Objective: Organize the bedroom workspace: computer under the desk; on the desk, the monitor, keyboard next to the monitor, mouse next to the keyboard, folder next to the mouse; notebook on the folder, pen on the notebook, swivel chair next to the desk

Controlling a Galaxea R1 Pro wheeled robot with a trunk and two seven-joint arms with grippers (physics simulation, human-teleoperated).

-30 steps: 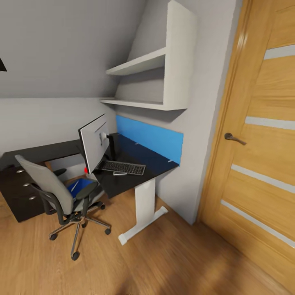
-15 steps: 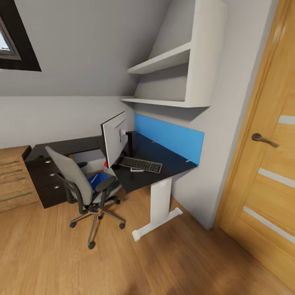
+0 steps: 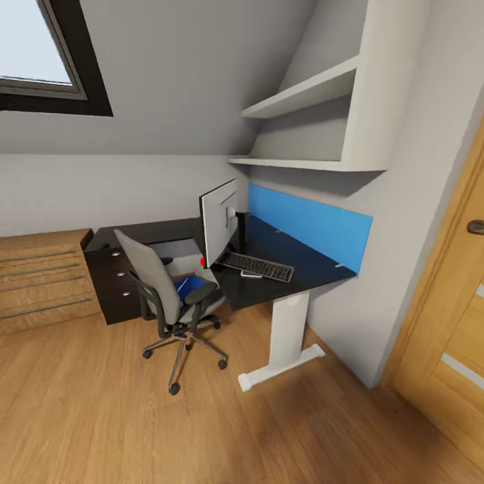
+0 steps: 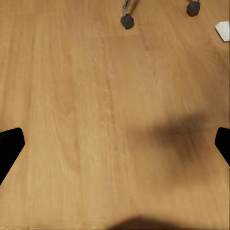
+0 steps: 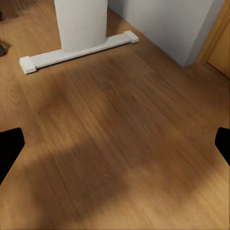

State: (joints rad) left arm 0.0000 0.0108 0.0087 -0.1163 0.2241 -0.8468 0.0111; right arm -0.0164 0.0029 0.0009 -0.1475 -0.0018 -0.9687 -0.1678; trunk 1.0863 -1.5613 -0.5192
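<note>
Sloped grey walls and a plank floor [image 3: 101, 417] frame the bedroom, skylight [image 3: 40, 57] at upper left, oak door [image 3: 457, 323] at right. Against the blue-backed corner stands the desk [image 3: 296, 269]; its long wing runs along the wall. On it the monitor [image 3: 218, 220] stands edge-on, the keyboard [image 3: 263, 267] lying lengthwise beside it, the mouse [image 3: 251, 273] just before it. Close by, the swivel chair [image 3: 165, 289] carries the folder [image 3: 190, 284] and pen [image 3: 182, 284]. No writing is legible. Both wrist views show the left gripper [image 4: 115, 143] and right gripper [image 5: 115, 143] spread wide, holding nothing, above floor.
</note>
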